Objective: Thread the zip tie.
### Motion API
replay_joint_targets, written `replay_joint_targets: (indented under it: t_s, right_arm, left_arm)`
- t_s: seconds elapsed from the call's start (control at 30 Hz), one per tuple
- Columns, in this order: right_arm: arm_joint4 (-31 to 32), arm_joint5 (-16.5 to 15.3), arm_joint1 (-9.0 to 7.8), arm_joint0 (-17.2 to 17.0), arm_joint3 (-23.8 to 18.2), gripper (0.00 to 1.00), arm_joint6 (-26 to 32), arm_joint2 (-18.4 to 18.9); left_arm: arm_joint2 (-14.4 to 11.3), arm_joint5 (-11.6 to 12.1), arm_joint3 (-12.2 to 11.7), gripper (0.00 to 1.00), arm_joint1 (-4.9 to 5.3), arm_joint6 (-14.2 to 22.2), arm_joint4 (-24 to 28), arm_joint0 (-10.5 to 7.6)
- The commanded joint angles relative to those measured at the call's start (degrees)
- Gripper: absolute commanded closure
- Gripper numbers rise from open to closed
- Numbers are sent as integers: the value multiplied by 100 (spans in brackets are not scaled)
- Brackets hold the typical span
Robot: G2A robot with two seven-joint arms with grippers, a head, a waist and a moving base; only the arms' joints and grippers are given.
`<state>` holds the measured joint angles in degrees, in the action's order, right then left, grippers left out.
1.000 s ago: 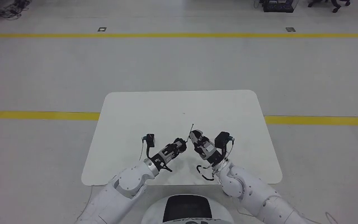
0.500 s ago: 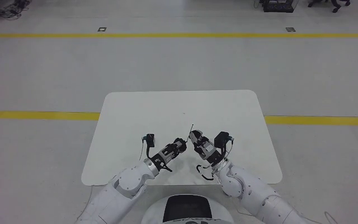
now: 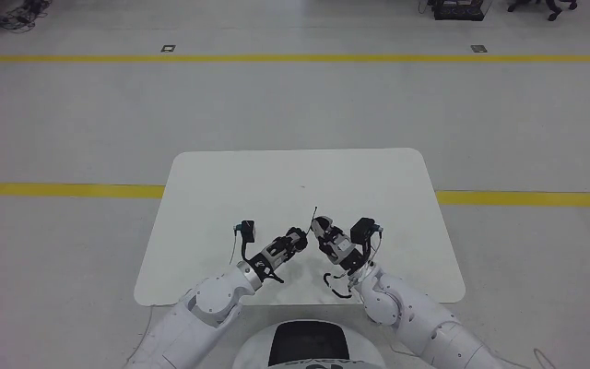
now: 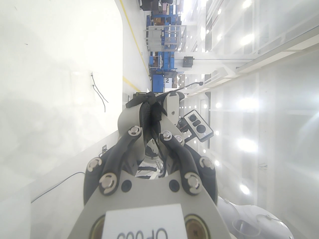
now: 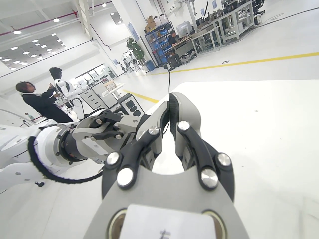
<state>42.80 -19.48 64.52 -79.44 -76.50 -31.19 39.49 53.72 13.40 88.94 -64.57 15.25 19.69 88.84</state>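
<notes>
Right gripper (image 5: 169, 104) is pinching the zip tie (image 5: 169, 82) between closed fingertips, with the tie sticking out past the tips. Left gripper (image 4: 150, 111) is sitting just beside it, jaws looking closed; can't tell if anything's in them. Both are hovering over the near part of the table (image 3: 277, 180).

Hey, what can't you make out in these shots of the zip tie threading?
- Right wrist view: pinched part of the zip tie, hidden inside the right end effector.
- Top view: zip tie too thin to tell whether it is threaded.
- Left wrist view: what the left end effector holds, lost in dark clutter.
</notes>
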Motion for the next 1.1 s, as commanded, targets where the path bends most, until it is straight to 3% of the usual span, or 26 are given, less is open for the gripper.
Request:
replay_joint_targets:
  t_s: [0.0, 0.53, 0.73, 1.07]
  right_arm:
    - [-19, 0, 2, 1, 3, 100, 25, -4]
    - [-318, 0, -8, 90, 27, 100, 192, -204]
    - [-609, 0, -7, 93, 20, 100, 8, -222]
    - [-906, 0, -102, 156, -119, 100, -56, -433]
  left_arm:
    - [0, 0, 0, 100, 0, 0, 0, 0]
    - [0, 0, 0, 100, 0, 0, 0, 0]
    - [0, 0, 0, 100, 0, 0, 0, 0]
    - [0, 0, 0, 100, 0, 0, 0, 0]
